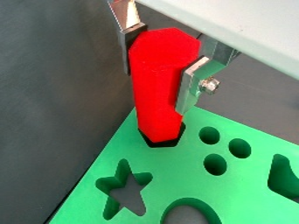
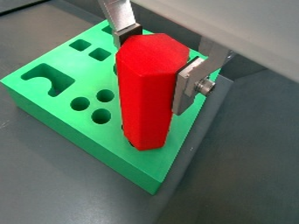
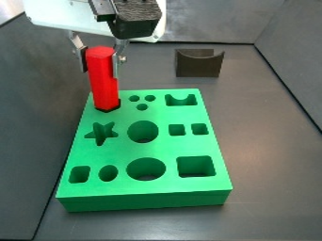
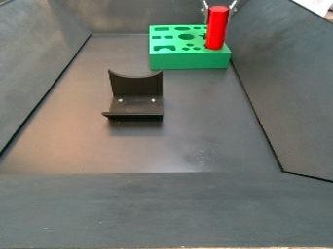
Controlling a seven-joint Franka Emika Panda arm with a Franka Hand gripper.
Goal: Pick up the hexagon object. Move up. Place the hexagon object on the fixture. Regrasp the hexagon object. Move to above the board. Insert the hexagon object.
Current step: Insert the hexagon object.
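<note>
— Two fingers (image 2: 191, 81) of my gripper (image 1: 160, 54) are clamped on the hexagon object (image 3: 102, 77), upper left of a side view.

— Where does the peg sit?

— I see it upright, its lower end just over the hexagon hole at a corner of the board (image 3: 189, 179).

— And the fixture (image 4: 132, 95)?

— Well apart, mid-left in a side view, on the dark floor (image 4: 182, 146).
</note>
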